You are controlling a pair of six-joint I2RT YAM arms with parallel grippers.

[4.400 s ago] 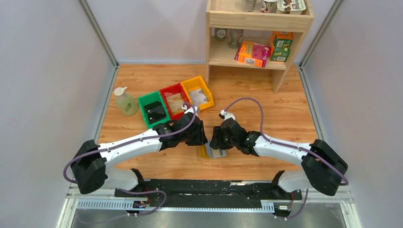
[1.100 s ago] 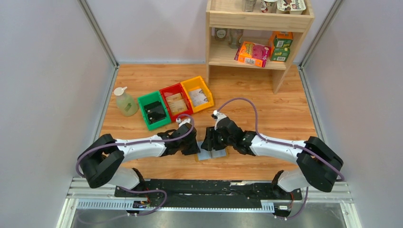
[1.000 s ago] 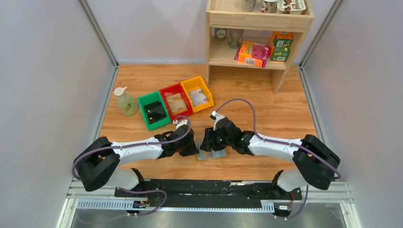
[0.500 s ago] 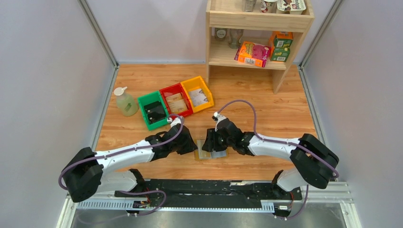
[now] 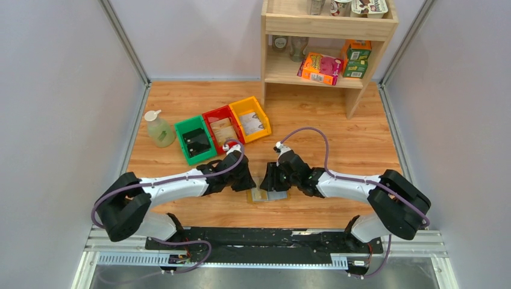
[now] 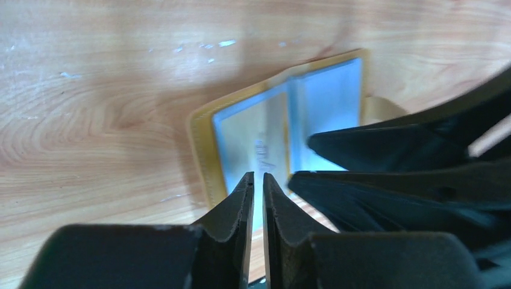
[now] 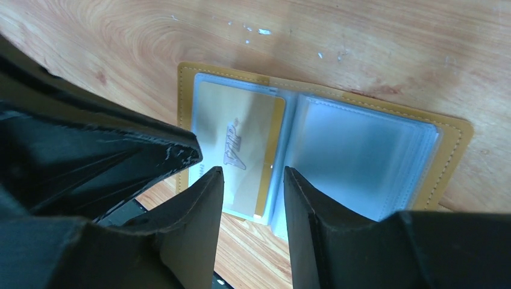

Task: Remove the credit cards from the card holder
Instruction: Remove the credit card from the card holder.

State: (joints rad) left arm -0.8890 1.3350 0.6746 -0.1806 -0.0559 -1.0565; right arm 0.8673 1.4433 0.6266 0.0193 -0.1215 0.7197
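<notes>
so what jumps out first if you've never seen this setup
The left gripper and right gripper meet nose to nose over a mustard-yellow card holder lying open on the wooden table, near its front edge. A beige card sits in one clear pocket. Behind the arms, a green bin, red bin and yellow bin stand in a row.

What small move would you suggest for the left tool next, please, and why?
Probably ease the left tool down to pinch the beige card at its near edge: the card holder lies open and flat, the card sits tucked inside, and the tool's nearly closed fingers hover at that edge, grip unclear.
</notes>
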